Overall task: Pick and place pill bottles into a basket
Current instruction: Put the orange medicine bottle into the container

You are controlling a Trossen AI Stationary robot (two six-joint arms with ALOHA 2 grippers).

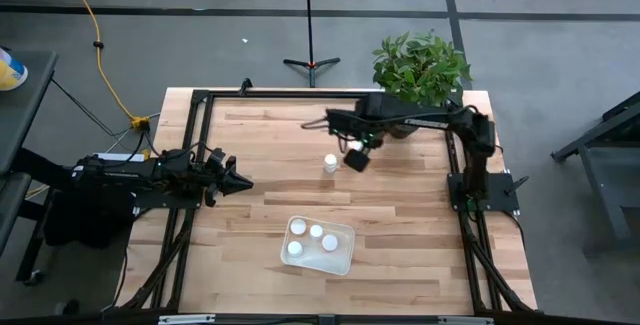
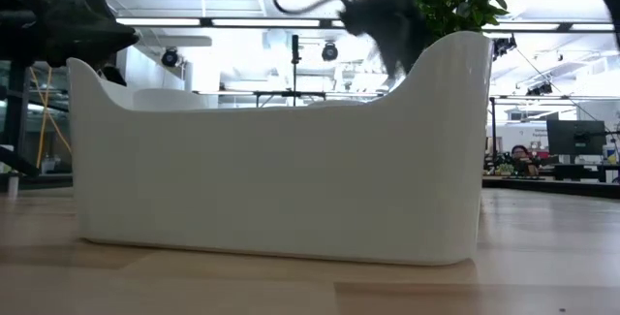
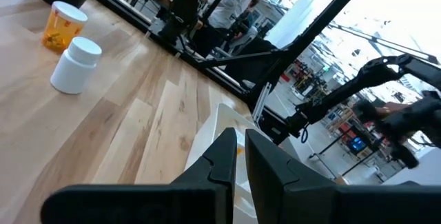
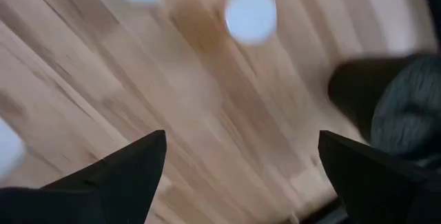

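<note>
pale butcher-block wood covers the table [image 1: 400, 215], and the white basket [image 1: 345, 255] sits on it toward the near edge; take the basket as your landmark. inside it, from above, you can count four white caps, the pill bottles [image 1: 316, 232] already placed.

on the far side of the basket, well apart from it, one bottle [image 1: 329, 164] stands upright on the wood. the left wrist view shows two there: a white-capped bottle [image 3: 74, 65] and just beside it an amber bottle [image 3: 62, 25]; whether they touch cannot be told.

your right gripper [image 1: 356, 157] hangs above the table just beside that standing bottle, beyond the basket and in front of the potted plant [image 1: 420, 65]. its fingers are spread wide with nothing between them, and a white cap [image 4: 251, 14] shows ahead of them.

your left gripper [image 1: 236, 183] waits off to the basket's left, fingers pressed nearly together, empty.

the step in hand looks like the reach for the next bottle. next, centre the open fingers over the cap, lower around the body, then close.
</note>
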